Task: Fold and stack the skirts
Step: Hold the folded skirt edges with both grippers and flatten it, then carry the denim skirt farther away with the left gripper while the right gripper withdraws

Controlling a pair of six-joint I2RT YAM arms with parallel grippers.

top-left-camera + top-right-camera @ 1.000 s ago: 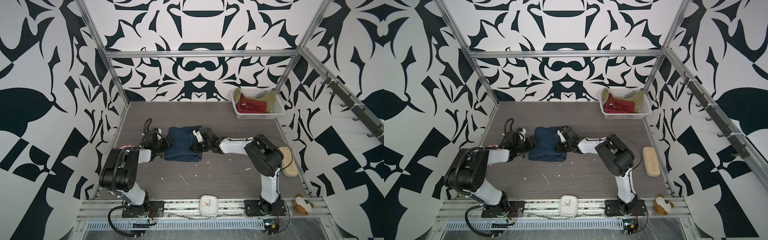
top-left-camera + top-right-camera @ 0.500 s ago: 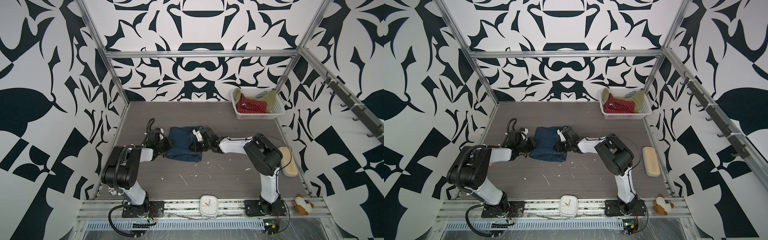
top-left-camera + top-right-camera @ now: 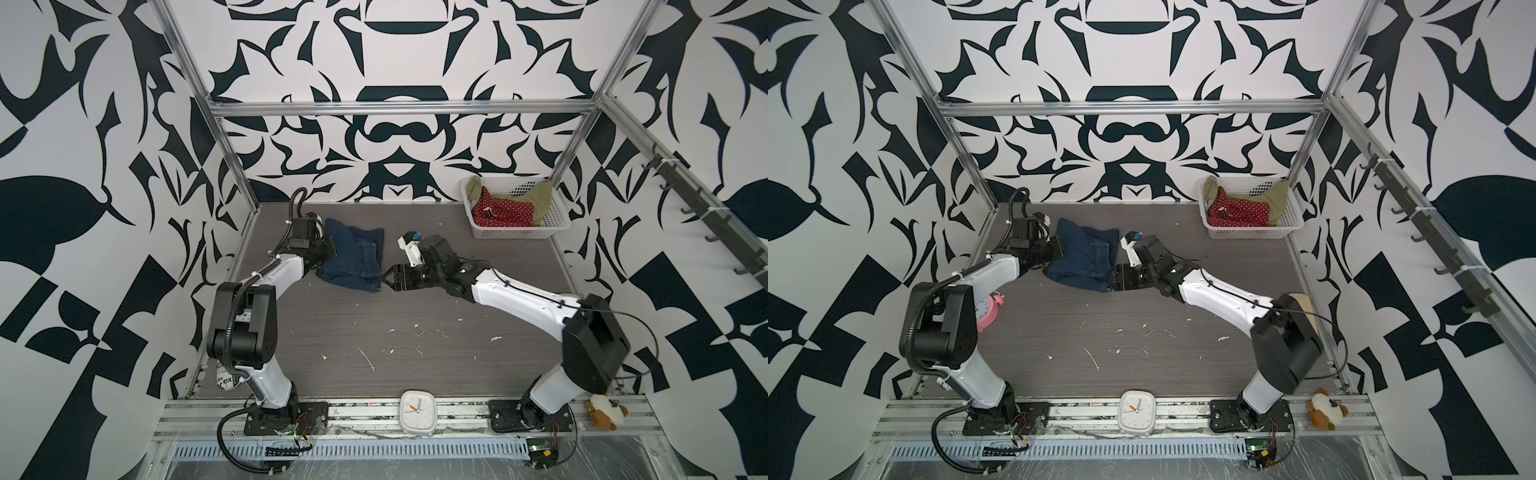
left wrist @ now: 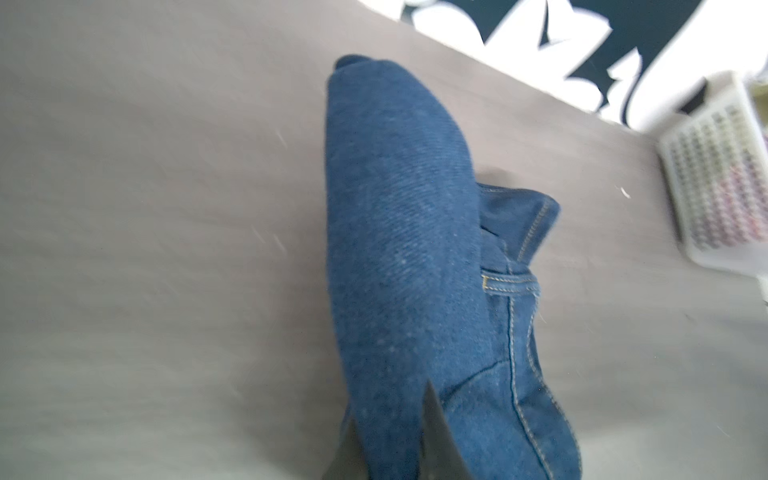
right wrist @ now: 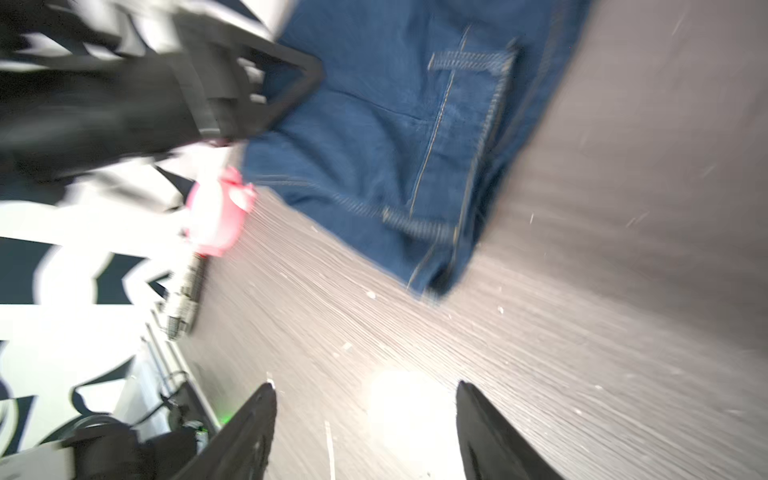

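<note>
Left wrist view, denim skirt (image 4: 399,249): bunched ridge, long axis up-down the frame; centre-left on tabletop (image 3: 415,332) in both top views.
Left claw (image 3: 328,251): pinched on skirt's left edge.
Right claw (image 3: 388,279): spread, empty, arm stretched low beside skirt's lower-right corner.

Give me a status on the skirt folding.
Done: nothing stacked; the denim skirt lies on the table, apparently folded over. In hand: left gripper shut on its edge, right gripper open beside it. Left: red polka-dot skirt and olive-green skirt, bunched in the white basket.
</note>
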